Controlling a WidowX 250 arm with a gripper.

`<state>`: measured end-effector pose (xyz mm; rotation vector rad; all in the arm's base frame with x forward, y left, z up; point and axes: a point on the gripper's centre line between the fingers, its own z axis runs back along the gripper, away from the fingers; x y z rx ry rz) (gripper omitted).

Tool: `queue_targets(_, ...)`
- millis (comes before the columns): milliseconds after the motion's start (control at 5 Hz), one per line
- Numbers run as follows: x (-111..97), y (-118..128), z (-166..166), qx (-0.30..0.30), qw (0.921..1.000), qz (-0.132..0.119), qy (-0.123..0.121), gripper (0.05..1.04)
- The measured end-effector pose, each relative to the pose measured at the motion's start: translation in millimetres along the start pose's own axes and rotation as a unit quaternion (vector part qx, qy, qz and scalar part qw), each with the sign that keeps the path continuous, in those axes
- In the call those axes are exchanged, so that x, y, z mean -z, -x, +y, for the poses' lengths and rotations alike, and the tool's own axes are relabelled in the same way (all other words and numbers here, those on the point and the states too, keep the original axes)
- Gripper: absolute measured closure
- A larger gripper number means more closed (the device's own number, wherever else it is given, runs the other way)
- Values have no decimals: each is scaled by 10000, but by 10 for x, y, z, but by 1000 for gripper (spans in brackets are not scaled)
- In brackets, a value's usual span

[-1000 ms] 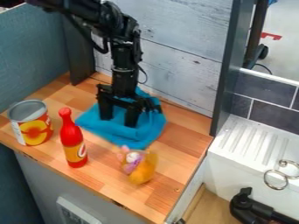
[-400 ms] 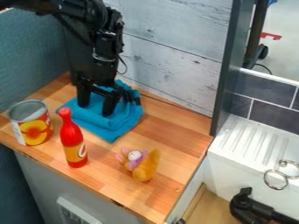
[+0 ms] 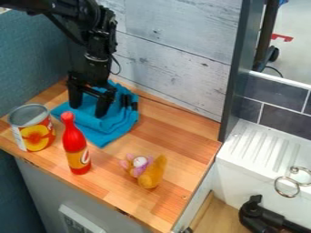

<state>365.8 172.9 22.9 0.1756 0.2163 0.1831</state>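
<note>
Pointing fingertips downward, positioned the black gripper [image 3: 88, 111] at the blue cloth [image 3: 115, 129], behind the red bottle [image 3: 74, 145]. Set both fingers apart, with blue fabric visible between them. Located the cloth on the wooden counter [image 3: 176, 136], rumpled and partly folded, directly behind the bottle. Stood the bottle upright, with an orange label around its lower half. Placed the can [image 3: 35, 136], upright and with fruit pictured on its side, just left of the bottle. Located the small plush toy [image 3: 152, 173], tan with pink and purple parts, to the bottle's right. Mounted the white ribbed drainboard [image 3: 258, 141] well apart from the bottle, farther right.
</note>
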Motion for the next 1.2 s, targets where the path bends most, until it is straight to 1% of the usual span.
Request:
queue_targets(200,-1,-46,5,-15,9999,-145,-14,83)
queue_targets(400,-42,-40,28,-87,9993,-349,56,83)
queue_targets(600,-248,-17,43,-198,9969,-706,299,83)
queue_targets(800,-472,33,-17,-154,9945,-857,589,83)
queue_targets(1000,-733,220,-118,181,9924,-738,972,83)
queue_targets(1200,-1014,555,-382,634,9905,-596,1065,83)
